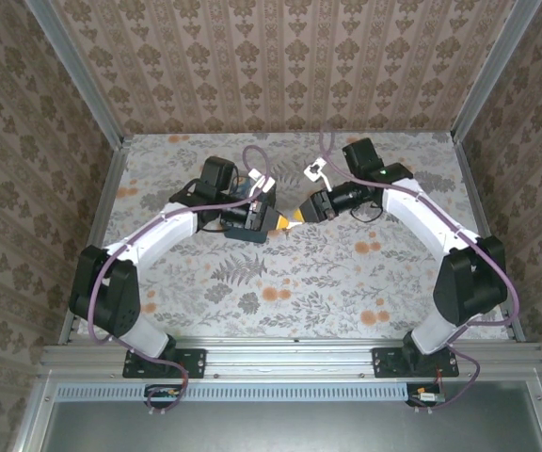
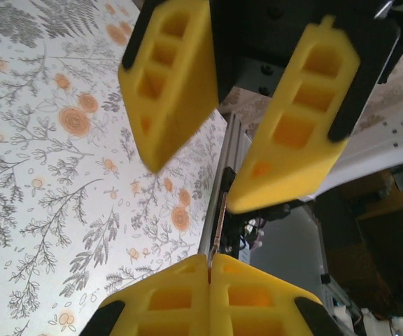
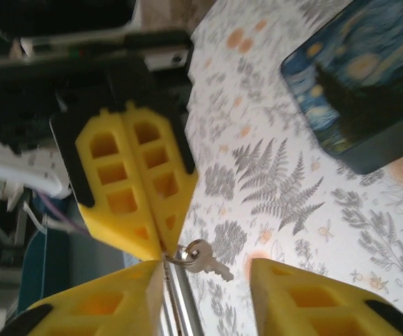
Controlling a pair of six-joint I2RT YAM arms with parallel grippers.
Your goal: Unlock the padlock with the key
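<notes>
The left arm [image 1: 172,226] and right arm [image 1: 431,215] are built alike: smooth white shells run between bulky black joint housings [image 1: 106,292], and each arm ends in a black base plate [image 1: 169,362]. A purple cable [image 1: 92,301] trails along each arm (small white tags [image 1: 316,170] sit near the wrists). The left end effector [image 2: 208,273] and right end effector [image 3: 208,269] have black bodies with small dark screws [image 2: 266,70]. Both carry wedge-shaped yellow fingers [image 2: 257,297] moulded with rectangular hollows.
</notes>
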